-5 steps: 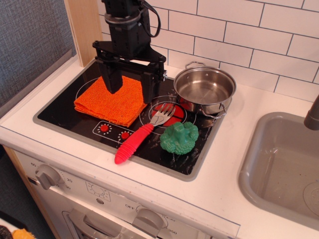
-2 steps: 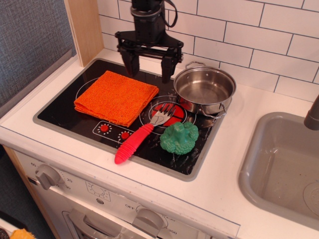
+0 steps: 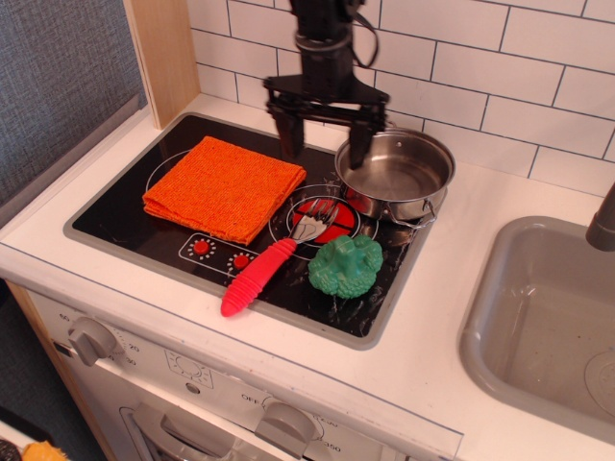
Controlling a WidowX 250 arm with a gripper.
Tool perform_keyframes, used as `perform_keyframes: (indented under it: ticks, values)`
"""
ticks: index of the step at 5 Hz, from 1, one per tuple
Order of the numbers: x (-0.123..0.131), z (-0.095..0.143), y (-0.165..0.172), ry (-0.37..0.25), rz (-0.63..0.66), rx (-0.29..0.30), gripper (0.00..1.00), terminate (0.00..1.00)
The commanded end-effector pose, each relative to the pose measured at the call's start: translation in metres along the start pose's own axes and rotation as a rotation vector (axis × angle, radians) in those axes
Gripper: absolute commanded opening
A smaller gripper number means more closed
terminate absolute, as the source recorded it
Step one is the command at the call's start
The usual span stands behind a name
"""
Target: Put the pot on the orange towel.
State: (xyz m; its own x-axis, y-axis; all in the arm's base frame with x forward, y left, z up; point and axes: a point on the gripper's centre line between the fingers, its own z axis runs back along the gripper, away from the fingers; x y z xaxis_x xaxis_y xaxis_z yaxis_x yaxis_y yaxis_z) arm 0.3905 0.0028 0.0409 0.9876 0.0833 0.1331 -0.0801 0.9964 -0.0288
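While the black two-fingered gripper (image 3: 324, 144) hangs with jaws spread wide at the left rim of the shiny round steel pot (image 3: 396, 174), that pot sits on the black stovetop (image 3: 125, 216), right of the folded orange towel (image 3: 224, 186).

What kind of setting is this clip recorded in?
It looks like a toy play kitchen rather than a real one: a black stovetop with printed burner rings, a grey sink set in the white counter, oven knobs below, and white tile behind.
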Motion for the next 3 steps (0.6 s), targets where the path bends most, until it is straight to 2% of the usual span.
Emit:
perform_keyframes:
  ticks: [1,2,3]
  values:
    - [0.017,-0.002,-0.018,-0.047,-0.03,-0.006,1.0,0.0]
    - [0.015,-0.018,-0.02,-0.016,-0.024,-0.001,0.0,0.0]
    - [0.012,-0.022,-0.019,0.0,-0.023,0.002,0.0,0.0]
